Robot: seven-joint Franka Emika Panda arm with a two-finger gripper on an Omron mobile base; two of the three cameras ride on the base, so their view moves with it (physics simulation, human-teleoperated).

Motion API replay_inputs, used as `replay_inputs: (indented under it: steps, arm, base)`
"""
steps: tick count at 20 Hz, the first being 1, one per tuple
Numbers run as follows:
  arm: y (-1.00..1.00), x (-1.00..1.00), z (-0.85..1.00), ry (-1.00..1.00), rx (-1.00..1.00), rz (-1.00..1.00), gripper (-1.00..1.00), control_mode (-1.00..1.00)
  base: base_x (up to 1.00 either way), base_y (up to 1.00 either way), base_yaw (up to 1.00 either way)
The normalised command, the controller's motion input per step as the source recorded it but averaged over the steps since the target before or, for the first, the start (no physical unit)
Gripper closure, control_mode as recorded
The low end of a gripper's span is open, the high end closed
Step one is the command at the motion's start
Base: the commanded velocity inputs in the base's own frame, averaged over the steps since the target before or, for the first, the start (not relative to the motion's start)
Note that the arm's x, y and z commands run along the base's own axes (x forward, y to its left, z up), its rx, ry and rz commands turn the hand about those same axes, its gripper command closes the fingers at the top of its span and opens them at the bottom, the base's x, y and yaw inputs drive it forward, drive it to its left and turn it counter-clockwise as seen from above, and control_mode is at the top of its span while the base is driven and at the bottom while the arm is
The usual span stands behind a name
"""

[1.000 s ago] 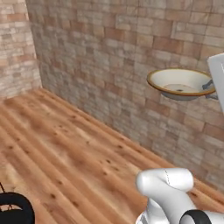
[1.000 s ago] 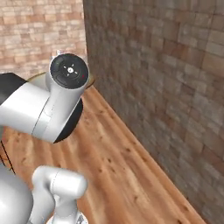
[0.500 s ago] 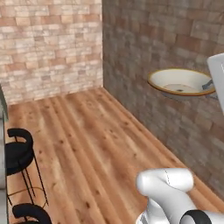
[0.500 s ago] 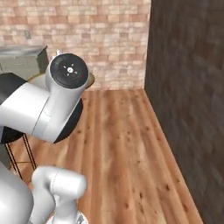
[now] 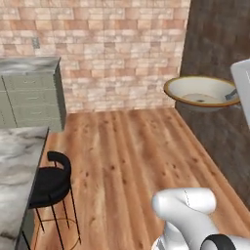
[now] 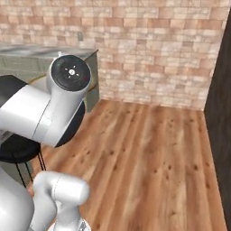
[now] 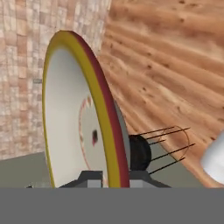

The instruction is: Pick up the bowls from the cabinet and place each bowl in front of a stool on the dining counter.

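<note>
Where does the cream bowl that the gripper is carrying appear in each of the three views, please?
Left base view: cream bowl at the right edge, upper half, held level in the air.
Right base view: only a thin sliver of the rim, behind my wrist at the upper left; the arm hides the rest.
Hand view: bowl edge-on, left of centre, rim clamped at the bottom.
Shared landmark: black stool, behind the bowl in the hand view.

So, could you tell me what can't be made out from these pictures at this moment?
- Gripper: in the left base view the right edge cuts the hand off.
- Stool: in the right base view the arm hides most of it.
- Dining counter: cut off by the left edge of the left base view.
</note>
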Motion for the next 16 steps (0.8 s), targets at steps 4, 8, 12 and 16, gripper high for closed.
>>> replay_inputs:
  steps: [4, 8, 12, 16]
  arm:
    - [0.00, 0.00, 0.00, 0.00, 0.00, 0.00, 1.00, 1.00]
    - [0.00, 0.00, 0.00, 0.00, 0.00, 0.00, 1.00, 1.00]
    - [0.00, 0.00, 0.00, 0.00, 0.00, 0.00, 1.00, 1.00]
    - [0.00, 0.00, 0.00, 0.00, 0.00, 0.00, 1.00, 1.00]
  base:
    - [1.00, -0.32, 0.57]
    - [1.00, -0.40, 0.66]
    - [0.95, -0.39, 0.70]
    - [0.87, -0.52, 0.65]
